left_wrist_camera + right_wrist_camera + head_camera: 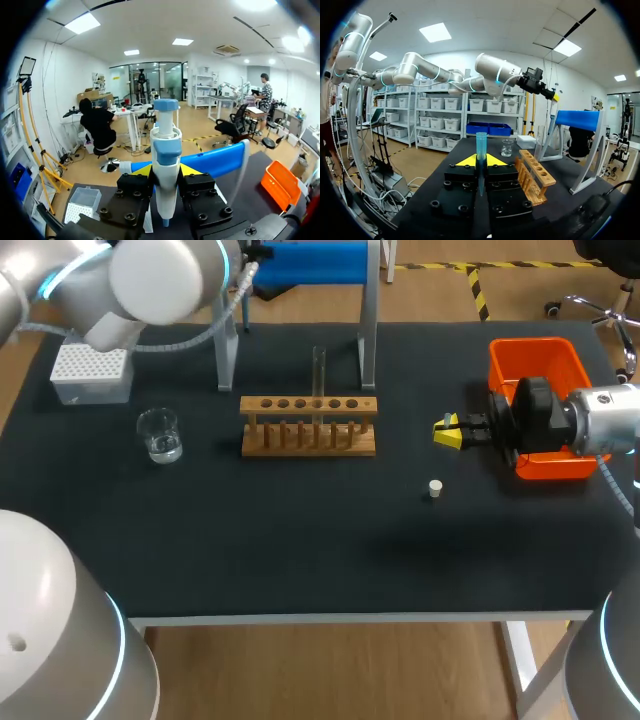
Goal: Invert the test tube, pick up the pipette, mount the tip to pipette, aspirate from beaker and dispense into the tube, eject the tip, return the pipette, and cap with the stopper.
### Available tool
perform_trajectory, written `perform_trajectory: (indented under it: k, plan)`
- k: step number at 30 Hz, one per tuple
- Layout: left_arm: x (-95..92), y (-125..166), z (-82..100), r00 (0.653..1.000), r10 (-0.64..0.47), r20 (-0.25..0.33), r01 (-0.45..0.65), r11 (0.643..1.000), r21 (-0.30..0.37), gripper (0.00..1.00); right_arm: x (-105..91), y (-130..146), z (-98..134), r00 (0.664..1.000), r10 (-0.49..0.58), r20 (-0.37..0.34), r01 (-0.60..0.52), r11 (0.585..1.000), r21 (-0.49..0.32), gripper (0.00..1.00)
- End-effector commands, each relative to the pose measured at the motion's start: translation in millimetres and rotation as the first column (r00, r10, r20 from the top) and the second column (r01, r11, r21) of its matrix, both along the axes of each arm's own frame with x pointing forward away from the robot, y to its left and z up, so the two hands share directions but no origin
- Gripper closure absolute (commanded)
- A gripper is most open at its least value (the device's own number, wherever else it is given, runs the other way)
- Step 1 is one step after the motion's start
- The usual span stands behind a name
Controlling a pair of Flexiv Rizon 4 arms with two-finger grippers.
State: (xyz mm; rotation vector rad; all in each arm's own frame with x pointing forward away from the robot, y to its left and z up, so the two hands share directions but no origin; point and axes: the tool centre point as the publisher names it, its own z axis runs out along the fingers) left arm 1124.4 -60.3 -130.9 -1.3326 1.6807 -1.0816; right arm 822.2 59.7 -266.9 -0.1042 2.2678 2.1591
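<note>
Pipette (166, 150) sits clamped upright in the left gripper (165, 171), blue stand (220, 160) right behind it. Right gripper (480, 161) is closed on a pipette tip standing upright in its grip, wooden rack (535, 175) just beside. Stopper (434, 487) lies on the table (300, 540) near it.

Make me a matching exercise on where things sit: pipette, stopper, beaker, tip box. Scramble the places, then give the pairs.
Things:
1. pipette
2. stopper
3. beaker
4. tip box

Places:
A. at the far left corner of the table
B. clamped in the left gripper
C. standing on the table to the left of the wooden rack
D. lying on the table near the right gripper

Pairs: 1-B, 2-D, 3-C, 4-A.
</note>
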Motion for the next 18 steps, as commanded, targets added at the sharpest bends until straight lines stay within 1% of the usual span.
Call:
perform_trajectory:
  k: [1, 2, 7, 8, 10, 11, 13, 18]
  plan:
    - [-22.3, 19, 15.0, 0.99, -0.139, -0.021, 0.138, 0.99, -0.032, 1.0, 0.5, -1, 0, 1.0, 0.004, 0.0, -0.004, 1.0, -0.001, 1.0]
    - [-26.4, 20, 17.9, 0.986, -0.164, -0.023, 0.164, 0.986, -0.024, 1.0, 0.5, -1, 0, 1.0, 0.004, 0.0, -0.004, 1.0, -0.001, 1.0]
    - [-47.8, 25, 32.1, 0.948, -0.317, -0.025, 0.315, 0.947, -0.056, 1.0, 0.5, -1, 0, 1.0, 0.004, 0.0, -0.004, 1.0, -0.001, 1.0]
    - [-52.0, 27, 34.7, 0.94, -0.34, -0.029, 0.338, 0.94, -0.052, 1.0, 0.5, -1, 0, 1.0, 0.004, 0.0, -0.004, 1.0, -0.001, 1.0]
    - [-60.0, 29, 39.1, 0.915, -0.401, -0.04, 0.398, 0.915, -0.057, 1.0, 0.5, -1, 0, 1.0, 0.004, 0.0, -0.004, 1.0, -0.001, 1.0]
    - [-64.5, 29, 41.3, 0.908, -0.417, -0.043, 0.415, 0.909, -0.045, 1.0, 0.5, -1, 0, 1.0, 0.004, 0.0, -0.004, 1.0, -0.001, 1.0]
    - [-71.2, 32, 44.0, 0.889, -0.453, -0.068, 0.45, 0.891, -0.059, 1.0, 0.5, -1, 0, 1.0, 0.004, 0.0, -0.004, 1.0, -0.001, 1.0]
    - [-71.2, 32, 44.0, 0.889, -0.453, -0.068, 0.45, 0.891, -0.059, 1.0, 0.5, -1, 0, 1.0, 0.004, 0.0, -0.004, 1.0, -0.001, 1.0]
